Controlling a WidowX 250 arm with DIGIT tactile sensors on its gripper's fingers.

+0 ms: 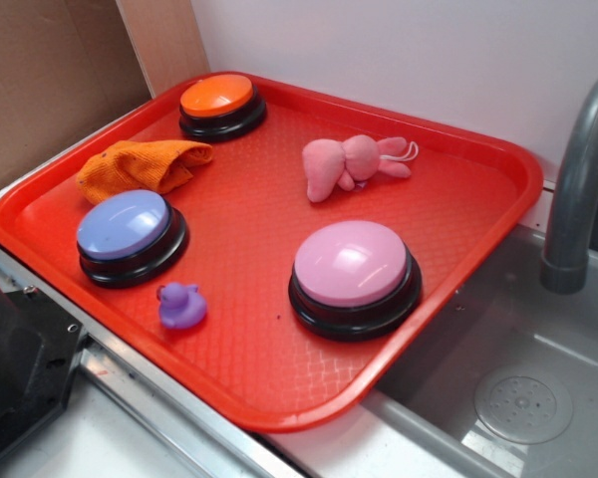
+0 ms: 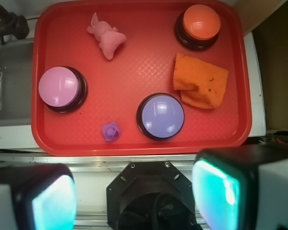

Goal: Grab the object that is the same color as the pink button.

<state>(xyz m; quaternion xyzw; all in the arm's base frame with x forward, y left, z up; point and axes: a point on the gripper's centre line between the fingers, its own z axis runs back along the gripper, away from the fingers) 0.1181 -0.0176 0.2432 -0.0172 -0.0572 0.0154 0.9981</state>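
A small pink plush bunny [image 1: 344,165] with floppy ears and a white loop cord lies on the red tray [image 1: 279,388] toward its back right. It also shows in the wrist view [image 2: 107,37] at the top left. The pink button [image 1: 353,275], a pale pink dome on a black base, stands at the tray's front right; in the wrist view [image 2: 60,88] it is at the left. My gripper [image 2: 134,199] is open and empty, high above the tray's near edge, far from the bunny. It is out of the exterior view.
A lavender-blue button [image 1: 130,235], an orange button [image 1: 220,104], an orange cloth [image 1: 140,165] and a small purple rubber duck [image 1: 180,306] share the tray. A grey faucet [image 1: 581,179] and sink [image 1: 518,398] lie to the right. The robot's black base [image 2: 153,196] sits below the gripper.
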